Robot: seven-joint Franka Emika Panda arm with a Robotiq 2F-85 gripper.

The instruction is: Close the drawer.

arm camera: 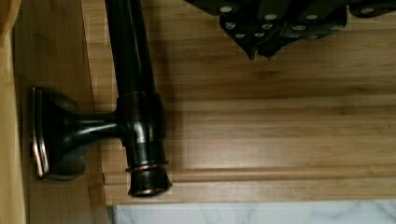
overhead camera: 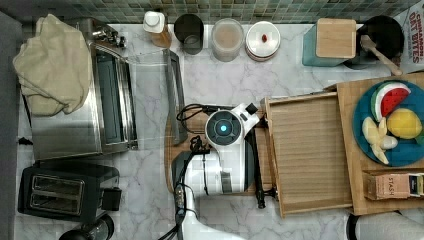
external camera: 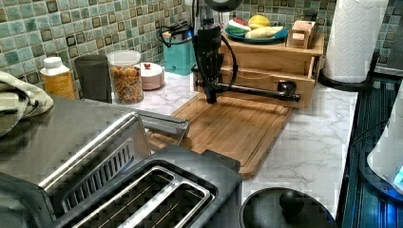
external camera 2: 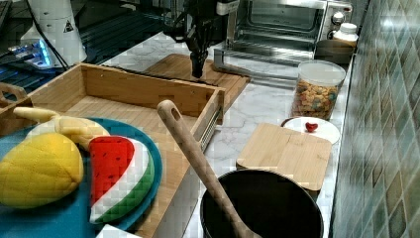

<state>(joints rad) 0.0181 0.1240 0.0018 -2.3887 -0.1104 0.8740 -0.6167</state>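
Setting: white marble counter (overhead camera: 220, 75) backed by green mosaic tile.

Item, the drawer (overhead camera: 310, 152): large shallow pale-wood tray with thin raised rim, pulled well out of a pale-wood two-tier stand (external camera: 271, 59), on the side toward the arm. Its long dark bronze bar handle (external camera: 252, 90) runs across the drawer front, above the darker bamboo cutting board (external camera: 233, 128).

Item, black gripper (external camera: 210, 97): hangs just beside the handle, on the side away from the drawer, over the cutting board; fingers appear drawn together, gripping nothing.

Status: drawer open; contact with the front and the whole push inward judged outstanding.
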